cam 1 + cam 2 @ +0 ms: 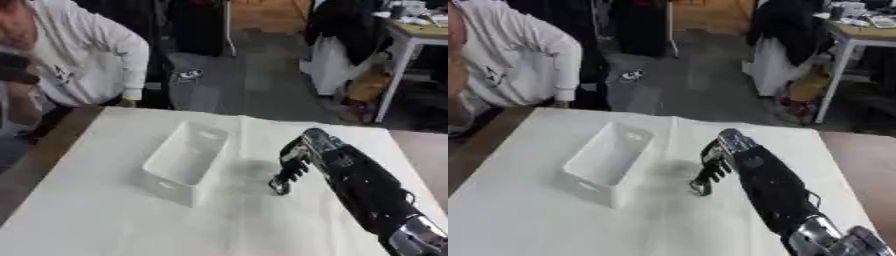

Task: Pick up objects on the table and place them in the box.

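Left eye view: right hand [293,162] hangs over the white table [105,220] just right of the empty white box [185,162], fingers curled downward holding nothing discernible; no loose object visible, so locate one before reaching.

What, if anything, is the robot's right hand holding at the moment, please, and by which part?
It cannot be told. The right hand hangs beside the white box with its fingers pointing down at the table; any object under them is hidden.
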